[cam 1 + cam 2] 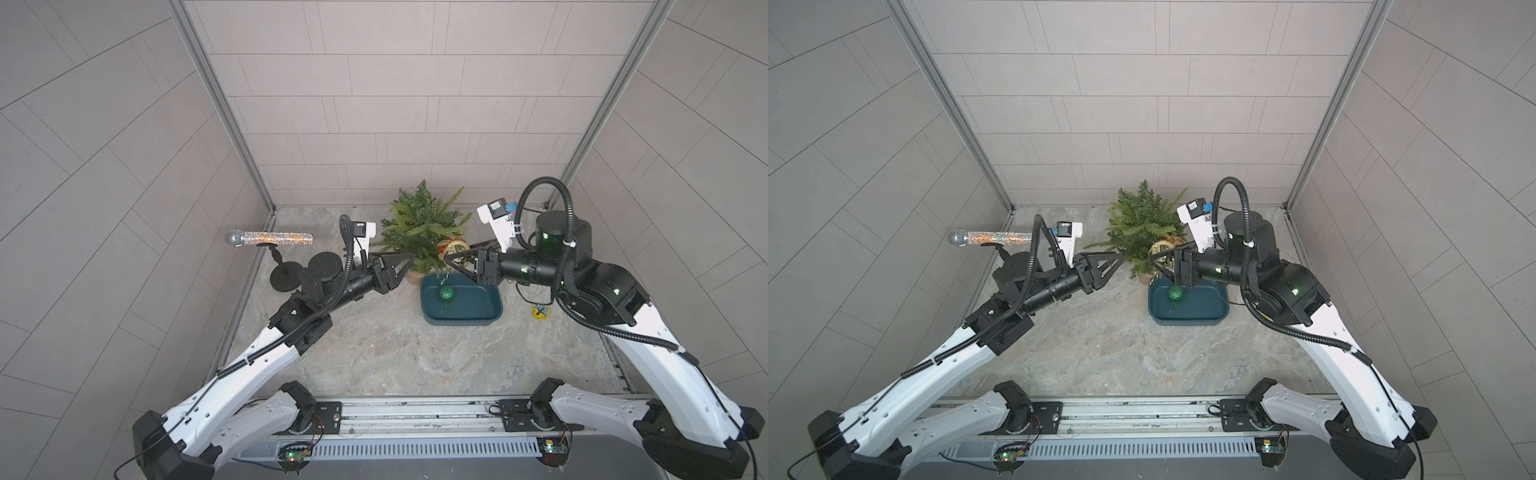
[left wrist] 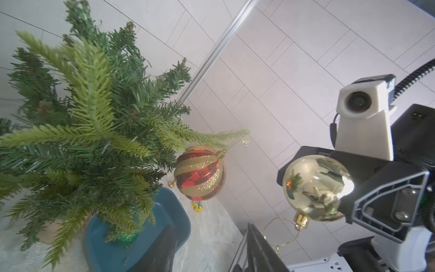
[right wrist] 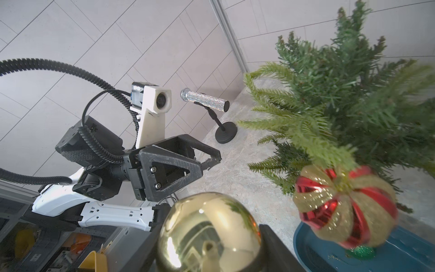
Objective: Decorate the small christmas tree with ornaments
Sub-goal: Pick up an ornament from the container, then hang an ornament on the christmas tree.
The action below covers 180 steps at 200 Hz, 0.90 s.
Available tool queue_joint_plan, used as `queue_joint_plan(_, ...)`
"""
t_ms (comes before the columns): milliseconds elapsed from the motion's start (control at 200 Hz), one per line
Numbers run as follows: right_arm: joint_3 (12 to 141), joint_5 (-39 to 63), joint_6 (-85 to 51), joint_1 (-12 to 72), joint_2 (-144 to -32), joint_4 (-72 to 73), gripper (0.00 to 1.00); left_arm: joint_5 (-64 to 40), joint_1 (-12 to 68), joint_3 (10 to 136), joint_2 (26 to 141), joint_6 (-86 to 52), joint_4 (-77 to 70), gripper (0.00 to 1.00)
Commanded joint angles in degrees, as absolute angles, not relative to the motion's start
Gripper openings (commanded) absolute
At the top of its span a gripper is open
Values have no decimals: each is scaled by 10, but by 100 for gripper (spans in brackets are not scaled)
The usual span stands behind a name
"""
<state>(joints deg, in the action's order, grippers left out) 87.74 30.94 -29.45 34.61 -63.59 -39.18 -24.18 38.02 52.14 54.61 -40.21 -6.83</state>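
Gold ball (image 2: pixel 315 188) clamped in right gripper (image 1: pixel 452 259), mid-frame in both top views; left gripper (image 3: pixel 210 165) parted, empty; striped ball (image 2: pixel 200 174) hangs on small christmas tree (image 1: pixel 419 224).

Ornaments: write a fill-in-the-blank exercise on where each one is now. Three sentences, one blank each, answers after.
Of the gold ball, striped ball and green ball, the one hanging on the tree is the ____ one.
The one lying in the tray is the ____ one.
The one clamped in the right gripper is the ____ one.
Missing: striped; green; gold.
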Motion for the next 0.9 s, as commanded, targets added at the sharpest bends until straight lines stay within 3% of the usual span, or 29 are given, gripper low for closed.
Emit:
queue_joint_plan(0, 919, 322, -281, 354, -663, -360, 63, -277, 368, 541, 541, -412, -92, 51)
queue_joint_plan(315, 1012, 343, -261, 356, -767, -350, 64, -212, 321, 530, 494, -405, -32, 53)
queue_joint_plan(896, 1095, 326, -243, 361, -866, -364, 64, -210, 308, 545, 516, -379, -17, 55)
